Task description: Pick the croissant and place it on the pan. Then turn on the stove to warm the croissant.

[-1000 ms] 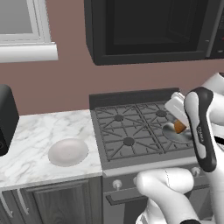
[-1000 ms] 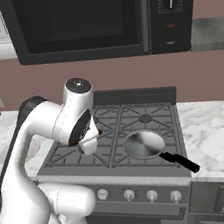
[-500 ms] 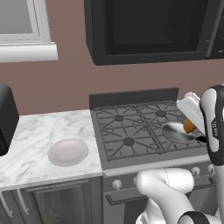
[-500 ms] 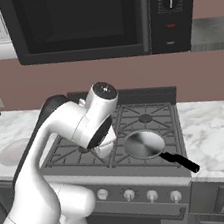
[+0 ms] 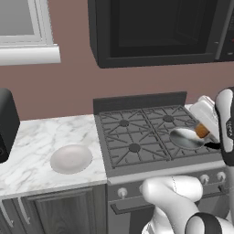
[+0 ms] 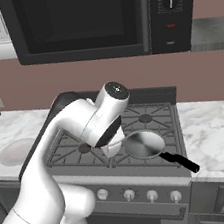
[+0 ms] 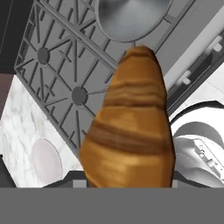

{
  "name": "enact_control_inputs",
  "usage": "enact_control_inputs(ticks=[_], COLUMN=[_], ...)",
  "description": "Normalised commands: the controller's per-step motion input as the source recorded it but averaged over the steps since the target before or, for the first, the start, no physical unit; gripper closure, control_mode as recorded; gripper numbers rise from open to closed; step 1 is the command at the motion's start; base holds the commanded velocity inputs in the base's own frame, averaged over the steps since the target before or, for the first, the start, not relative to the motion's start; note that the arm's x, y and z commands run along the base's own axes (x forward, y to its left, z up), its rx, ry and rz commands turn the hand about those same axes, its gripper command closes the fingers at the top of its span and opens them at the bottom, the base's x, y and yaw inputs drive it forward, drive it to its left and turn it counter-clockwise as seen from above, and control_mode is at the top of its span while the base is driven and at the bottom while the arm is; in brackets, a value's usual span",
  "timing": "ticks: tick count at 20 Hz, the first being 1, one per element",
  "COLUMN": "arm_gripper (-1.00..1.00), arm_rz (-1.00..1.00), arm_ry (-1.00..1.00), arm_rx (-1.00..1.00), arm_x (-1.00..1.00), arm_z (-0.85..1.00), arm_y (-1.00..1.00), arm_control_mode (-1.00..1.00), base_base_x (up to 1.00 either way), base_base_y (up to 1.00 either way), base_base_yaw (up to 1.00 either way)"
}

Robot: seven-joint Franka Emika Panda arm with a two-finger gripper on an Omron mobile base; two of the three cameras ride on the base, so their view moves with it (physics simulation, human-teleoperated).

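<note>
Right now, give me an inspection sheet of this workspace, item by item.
Surface: white marble counter on both sides of the stove.
Job's things: croissant held up in the air near the pan; pan bare, on the front right burner, black handle toward the front right; stove knobs along the front.
Clutter: round white plate on the counter left of the stove, nothing on it.
Gripper: jaws shut on the croissant, beside the pan.
Cables: nothing seen.
Surroundings: black microwave above the stove, window at upper left, dark cabinets below.
</note>
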Motion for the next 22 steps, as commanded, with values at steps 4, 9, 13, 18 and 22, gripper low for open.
enact_control_inputs(ticks=[4,9,13,18,22], arm_gripper=[1.00,1.00,1.00,1.00,1.00], arm_rz=[0.00,0.00,0.00,0.00,0.00], arm_ry=[-0.14,-0.09,0.00,0.05,0.12], arm_rx=[0.07,0.11,0.04,0.00,0.00], arm_x=[0.04,0.17,0.21,0.24,0.32], arm_z=[-0.21,-0.24,-0.14,-0.02,0.00], arm_y=[-0.02,-0.22,-0.25,-0.31,-0.21], arm_control_mode=[-1.00,-1.00,-1.00,-1.00,-1.00], base_base_x=[0.00,0.00,0.00,0.00,0.00], base_base_y=[0.00,0.00,0.00,0.00,0.00], base_base_yaw=[0.00,0.00,0.00,0.00,0.00])
